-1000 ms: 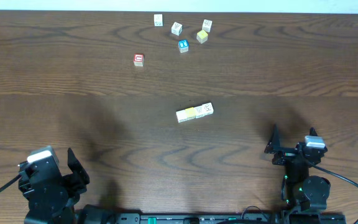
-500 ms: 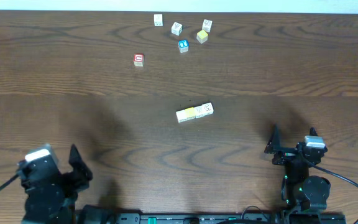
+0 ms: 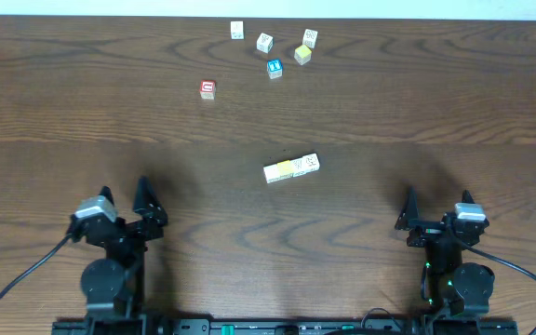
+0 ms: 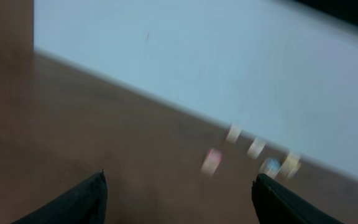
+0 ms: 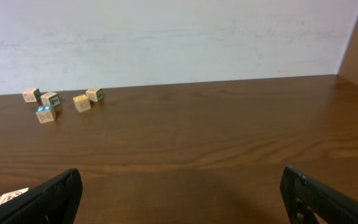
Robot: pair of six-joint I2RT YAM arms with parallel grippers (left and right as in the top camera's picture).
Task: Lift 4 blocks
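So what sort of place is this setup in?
Probably a lab or test bench rather than a home: a wood-grain table set against a plain white wall, with a handful of small printed cubes on it and nothing domestic in view.

Dark wood table (image 3: 82,121) — touching row of blocks (image 3: 291,168) mid-table, six scattered cubes (image 3: 274,68) toward the far edge

The left arm (image 3: 103,279) and right arm (image 3: 468,284) are matte black, each with a round drum joint. A pale grey block (image 3: 91,207) sits by the left hand (image 3: 126,194); a like one tops the right hand (image 3: 438,199). A black cable (image 3: 21,279) curves off each arm. Green lights (image 3: 448,284) dot the right arm. The fingers (image 5: 45,199) are dark tapering wedges.
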